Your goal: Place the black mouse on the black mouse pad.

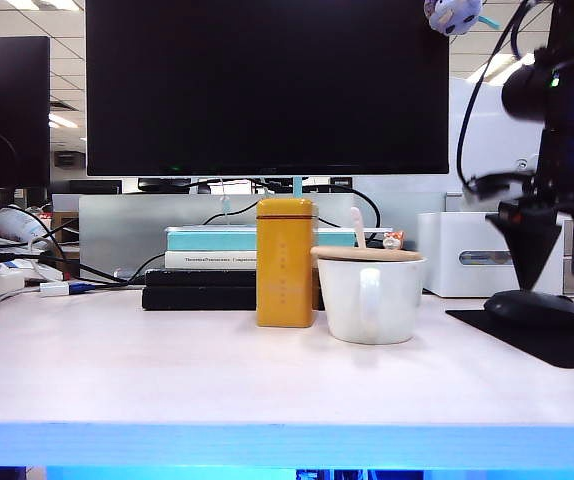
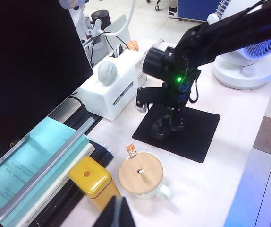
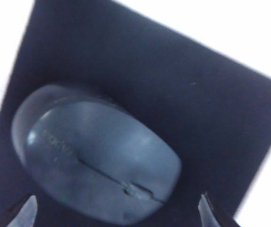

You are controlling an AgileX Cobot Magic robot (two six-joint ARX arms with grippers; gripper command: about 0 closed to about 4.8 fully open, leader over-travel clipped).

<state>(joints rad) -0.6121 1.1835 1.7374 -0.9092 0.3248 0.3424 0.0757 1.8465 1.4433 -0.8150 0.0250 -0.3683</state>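
Already the black mouse [image 3: 95, 153] is lying on the black mouse pad [image 3: 182, 94] with the right pincer [image 3: 116, 213] spread wide around it, so a careless lift risks dragging it off onto the pale counter [image 1: 167, 370], while the left pincer [image 2: 116, 213], pressed together, is hanging over the cluttered office desk.

Black mouse [image 3: 95, 156] lying on black mouse pad [image 3: 211, 109]; right tool [image 3: 116, 210] fingertips spread wide, clear of mouse.

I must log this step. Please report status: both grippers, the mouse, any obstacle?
Right gripper open, just above black mouse. Mouse lies on black mouse pad. Left gripper shut, empty, back over the yellow tin. Nothing in the way.
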